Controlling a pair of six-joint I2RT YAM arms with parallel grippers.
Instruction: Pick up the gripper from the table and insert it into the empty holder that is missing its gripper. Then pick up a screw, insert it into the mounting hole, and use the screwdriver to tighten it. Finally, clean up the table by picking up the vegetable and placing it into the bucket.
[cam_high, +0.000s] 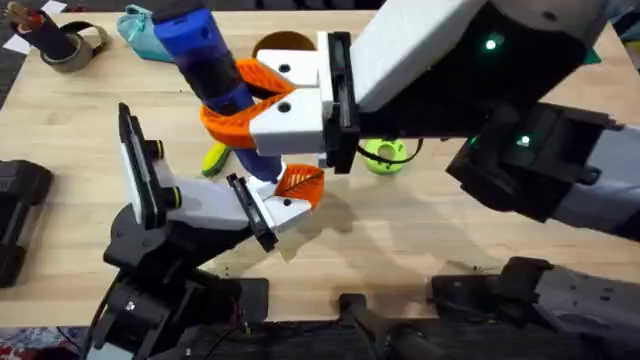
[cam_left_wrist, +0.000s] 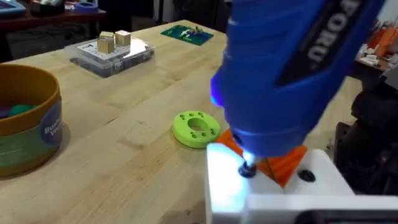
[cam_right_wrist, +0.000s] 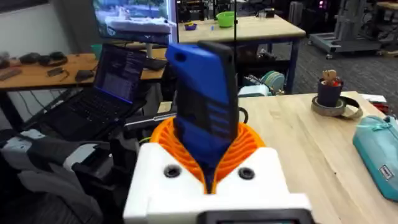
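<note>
Ribbed orange fingers (cam_right_wrist: 205, 149) clamp fat blue cylindrical screwdriver (cam_right_wrist: 204, 106).

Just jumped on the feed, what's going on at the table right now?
The right gripper is clamped on the blue screwdriver, whose tip sits at a screw on the white holder, where the orange gripper is already seated. The vegetable lies on the table, not yet in the bucket.
</note>
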